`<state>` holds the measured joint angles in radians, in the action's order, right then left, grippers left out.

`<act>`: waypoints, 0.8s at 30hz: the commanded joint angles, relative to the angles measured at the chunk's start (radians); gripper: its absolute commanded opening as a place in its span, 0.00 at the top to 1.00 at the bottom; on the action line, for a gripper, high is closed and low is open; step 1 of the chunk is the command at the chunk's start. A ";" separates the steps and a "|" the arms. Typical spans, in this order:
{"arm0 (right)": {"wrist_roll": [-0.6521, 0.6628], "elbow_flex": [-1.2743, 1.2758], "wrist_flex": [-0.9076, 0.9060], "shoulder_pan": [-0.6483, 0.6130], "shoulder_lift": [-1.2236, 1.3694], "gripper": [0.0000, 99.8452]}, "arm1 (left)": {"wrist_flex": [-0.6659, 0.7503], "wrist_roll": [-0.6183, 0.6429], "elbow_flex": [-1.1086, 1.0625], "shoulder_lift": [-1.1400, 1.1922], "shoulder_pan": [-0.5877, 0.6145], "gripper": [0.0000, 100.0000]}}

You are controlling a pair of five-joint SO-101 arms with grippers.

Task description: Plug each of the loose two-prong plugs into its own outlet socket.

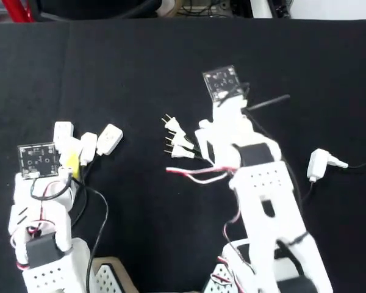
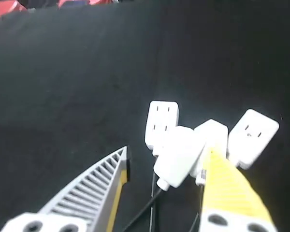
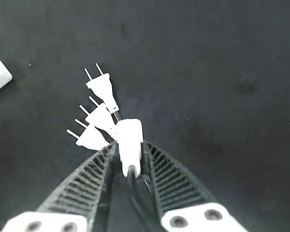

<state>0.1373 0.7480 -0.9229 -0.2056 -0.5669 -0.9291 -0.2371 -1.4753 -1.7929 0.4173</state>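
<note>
Three white two-prong plugs (image 3: 99,115) lie fanned out on the black cloth, prongs pointing away from my right gripper (image 3: 129,147). That gripper is shut on a white plug body (image 3: 129,137) with a black cable, just behind them. In the high view the plugs (image 1: 178,139) sit mid-table beside the right gripper (image 1: 201,146). Several white outlet blocks (image 2: 162,123) cluster ahead of my left gripper (image 2: 165,153), which stands open. A white block with a cable (image 2: 179,157) lies between its grey and yellow fingers (image 2: 227,188). The outlet cluster (image 1: 88,143) is at the left.
Another white plug on a black cord (image 1: 320,162) lies alone at the right. Red and white wires (image 1: 195,174) trail from the right arm. The black cloth (image 1: 140,73) covers the table, with room at the back and middle.
</note>
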 commanded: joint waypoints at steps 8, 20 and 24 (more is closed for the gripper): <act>0.043 -0.199 -0.046 0.037 0.223 0.99 | 0.015 -0.110 0.604 0.868 0.085 0.75; 0.087 -0.208 -0.048 0.038 0.248 0.99 | -0.035 -0.285 1.095 1.691 0.084 0.75; 0.089 -0.208 -0.048 0.038 0.248 0.99 | -0.035 -0.236 1.138 1.745 0.058 0.68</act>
<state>0.2171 0.5946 -0.9674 -0.1749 -0.3168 -0.9567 -0.5117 -0.4258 -0.0806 0.5002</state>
